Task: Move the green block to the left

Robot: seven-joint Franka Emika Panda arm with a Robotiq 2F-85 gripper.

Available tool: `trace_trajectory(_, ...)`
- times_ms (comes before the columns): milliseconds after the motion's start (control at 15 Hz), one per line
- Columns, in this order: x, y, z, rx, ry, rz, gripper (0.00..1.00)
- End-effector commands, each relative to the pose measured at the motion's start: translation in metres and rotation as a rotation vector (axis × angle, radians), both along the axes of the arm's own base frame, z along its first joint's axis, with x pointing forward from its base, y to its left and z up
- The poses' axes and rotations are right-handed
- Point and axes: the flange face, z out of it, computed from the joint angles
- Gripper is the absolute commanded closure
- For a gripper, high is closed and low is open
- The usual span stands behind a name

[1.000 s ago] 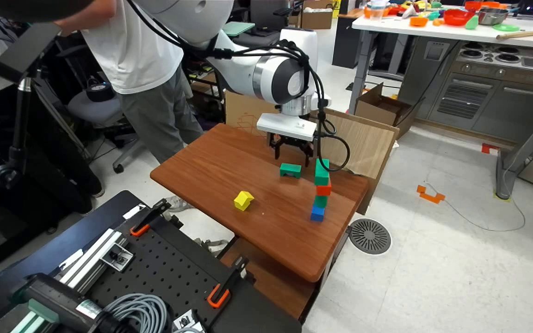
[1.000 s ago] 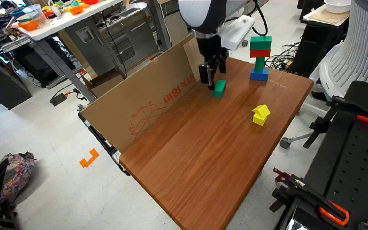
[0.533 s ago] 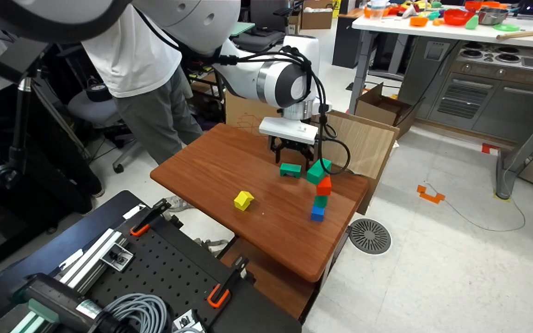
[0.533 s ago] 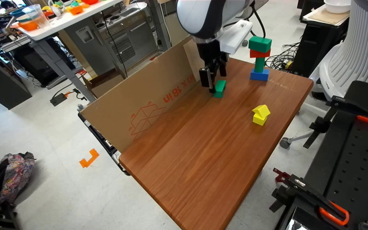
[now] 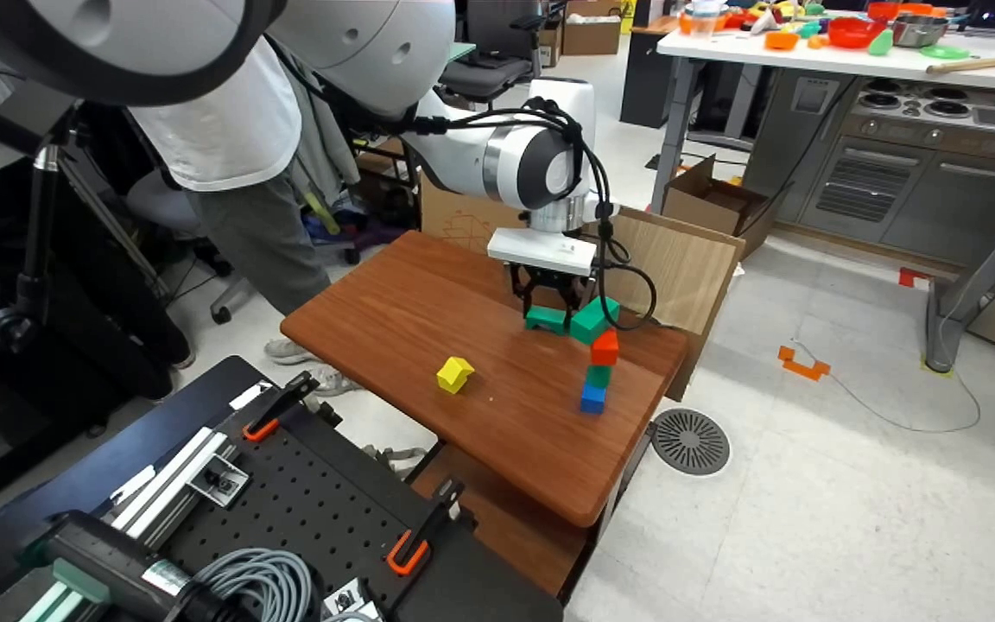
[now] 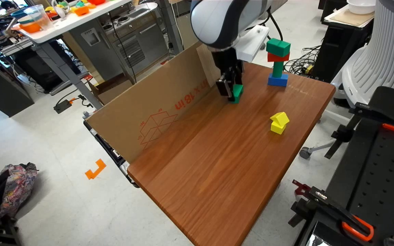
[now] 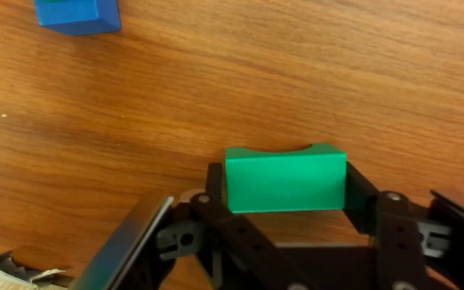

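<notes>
The green block [image 7: 286, 185], low with a curved cut-out on one side, lies near the back of the table in both exterior views [image 5: 545, 320] [image 6: 238, 93]. My gripper [image 7: 282, 179] has come down over it in the wrist view, closing on it with a finger at each end. A very thin strip shows beside the left finger, while the right finger's pad [image 7: 357, 189] meets the block directly. The block seems to rest on the wood. A chunkier green block [image 5: 594, 320] sits askew atop a stack close by.
Below that chunkier block come a red block [image 6: 278, 57], a small green pillar [image 6: 277, 69] and a blue block [image 6: 277, 80]. My arm's cable [image 5: 604, 210] hangs by this stack. A yellow wedge [image 6: 280, 118] tops a yellow cube [image 6: 278, 128]. Cardboard [image 6: 149, 112] stands along the back edge.
My gripper has descended and its fingers are closing around the low green block, which has shifted and turned slightly. The stack's top green block and the red one have twisted out of line.
</notes>
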Motion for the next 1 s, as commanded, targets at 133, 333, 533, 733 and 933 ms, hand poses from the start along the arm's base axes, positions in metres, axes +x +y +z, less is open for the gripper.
trace_trajectory(133,0.010,-0.003,0.005,-0.015,0.005,0.025,0.59)
trace_trajectory(333,0.011,-0.002,0.022,-0.002,-0.013,0.019,0.59)
trace_trajectory(533,0.011,0.002,0.047,0.004,-0.026,0.024,0.59)
trace_trajectory(733,0.004,0.010,0.068,0.001,-0.007,0.013,0.59)
trace_trajectory(933,-0.011,0.027,0.076,0.002,0.010,0.017,0.59)
